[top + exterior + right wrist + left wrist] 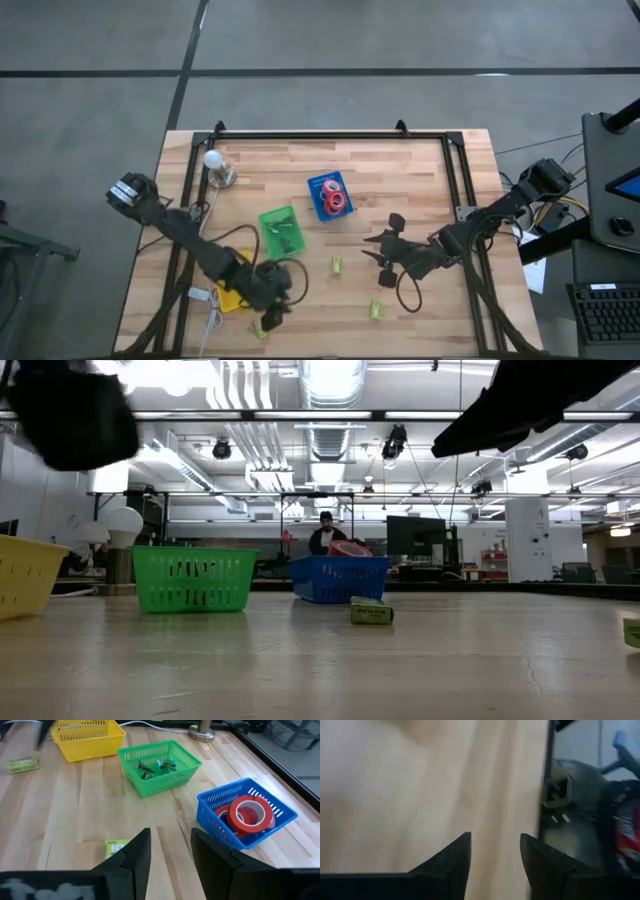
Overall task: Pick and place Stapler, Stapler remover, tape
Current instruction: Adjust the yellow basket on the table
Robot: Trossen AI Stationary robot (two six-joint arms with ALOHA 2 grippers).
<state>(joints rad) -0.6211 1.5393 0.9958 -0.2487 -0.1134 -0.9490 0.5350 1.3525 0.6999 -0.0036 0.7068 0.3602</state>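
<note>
Looking straight down on the pale wooden table [420,190], I see my left gripper [272,300] low at the near-left, just right of the yellow plastic bin [232,292]; my right gripper [385,250] hovers right of centre with its fingers spread. The red-pink tape rolls [333,200] lie in the blue plastic bin [329,195] mid-table, with the green plastic bin [280,230] just to its left. Three small yellow-green blocks lie loose: one [337,264] near centre, one [376,309] nearer the front, one [259,327] by my left gripper.

At table height, the three bins stand in a row, yellow, green, blue [338,578], and a person [326,532] sits far behind.

From my left wrist, the dark fingers [451,864] stand apart over bare wood, holding nothing.

From my right wrist, the fingers [132,855] are parted and empty; the tape [248,814] sits inside the blue bin [215,815], and dark green objects [155,767] lie in the green bin [160,782].
</note>
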